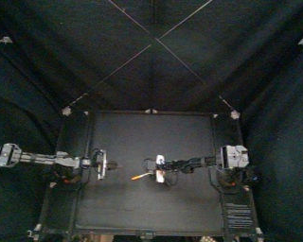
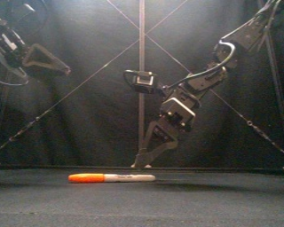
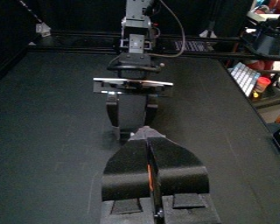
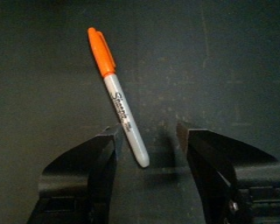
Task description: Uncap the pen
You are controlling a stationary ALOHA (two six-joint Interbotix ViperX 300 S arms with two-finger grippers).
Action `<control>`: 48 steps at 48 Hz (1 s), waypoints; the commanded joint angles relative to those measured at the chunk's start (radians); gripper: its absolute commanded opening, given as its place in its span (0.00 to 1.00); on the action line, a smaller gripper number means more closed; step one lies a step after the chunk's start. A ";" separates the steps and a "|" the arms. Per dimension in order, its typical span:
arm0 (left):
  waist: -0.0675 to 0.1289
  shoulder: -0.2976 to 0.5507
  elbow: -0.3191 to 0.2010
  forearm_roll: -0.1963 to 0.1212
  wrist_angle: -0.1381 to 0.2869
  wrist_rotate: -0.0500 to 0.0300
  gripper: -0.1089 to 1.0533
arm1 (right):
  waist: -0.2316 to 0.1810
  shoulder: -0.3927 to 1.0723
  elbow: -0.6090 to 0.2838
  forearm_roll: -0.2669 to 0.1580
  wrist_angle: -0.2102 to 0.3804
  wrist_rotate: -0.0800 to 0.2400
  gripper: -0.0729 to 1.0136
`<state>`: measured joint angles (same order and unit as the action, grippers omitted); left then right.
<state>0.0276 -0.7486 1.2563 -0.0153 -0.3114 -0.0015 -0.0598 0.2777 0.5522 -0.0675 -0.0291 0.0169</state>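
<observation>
A marker pen (image 2: 113,177) with an orange cap (image 2: 85,177) and a white barrel lies flat on the black table, cap toward the left. My right gripper (image 4: 145,144) is down at the table, open, with its jaws on either side of the barrel's tail end (image 4: 133,144). The cap (image 4: 99,48) points away from it. From above, the pen (image 1: 141,176) lies just left of the right gripper (image 1: 159,170). My left gripper (image 1: 102,164) hovers left of the pen with its jaws (image 3: 150,140) pressed together and nothing held.
The right arm's gripper (image 3: 136,101) stands straight ahead of the left gripper, close by. The black table (image 1: 141,213) around the pen holds nothing else. Black curtains close the back and sides.
</observation>
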 commanded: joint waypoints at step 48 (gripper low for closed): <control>0.054 0.324 -0.235 -0.025 0.144 0.0123 0.92 | -0.052 -0.273 0.055 -0.028 -0.009 0.003 0.53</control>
<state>0.0813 -0.4433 1.0600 -0.0414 -0.1718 0.0107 -0.0997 0.0506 0.6151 -0.0905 -0.0291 0.0199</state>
